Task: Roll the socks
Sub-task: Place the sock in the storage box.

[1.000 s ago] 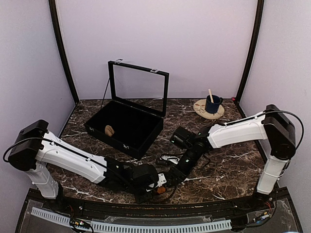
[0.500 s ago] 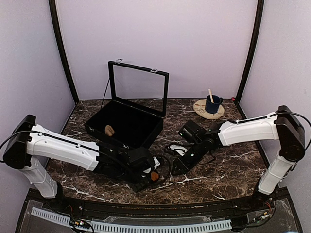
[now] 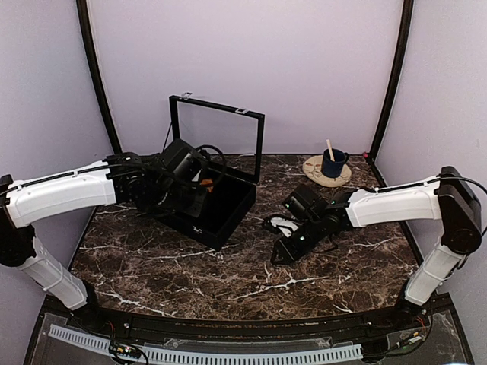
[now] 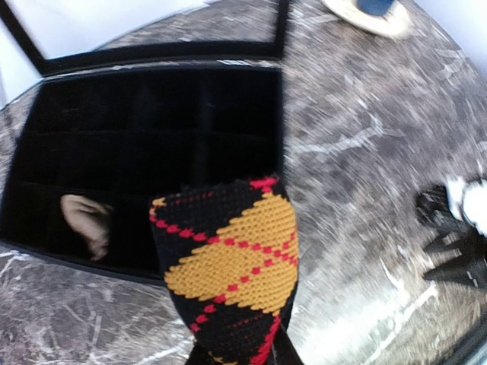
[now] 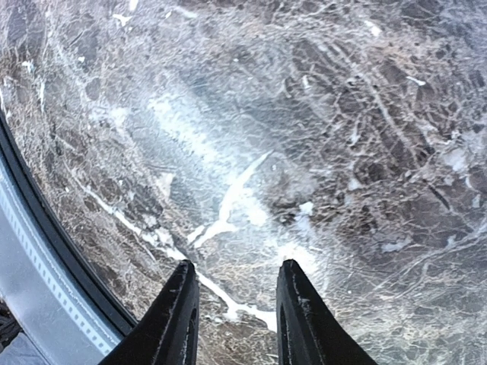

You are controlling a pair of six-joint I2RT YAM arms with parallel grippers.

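Argyle sock (image 4: 228, 262) over black box (image 4: 152, 114), tan lump (image 4: 87, 223) inside, mug (image 3: 332, 163) far right

Bare table (image 3: 190, 266) runs wide across the near half, between the arms. At left rear the open box (image 3: 232, 211) blocks the way, its lid (image 3: 219, 141) upright behind it; the left arm (image 3: 61, 194), gripping a sock (image 4: 228, 258), hangs over it. The right arm (image 3: 388, 204) lies low across the right side. A mug (image 3: 332, 162) stands far right.

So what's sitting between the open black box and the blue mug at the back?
Nothing. In the top view, only bare marble tabletop separates the black box from the blue mug.
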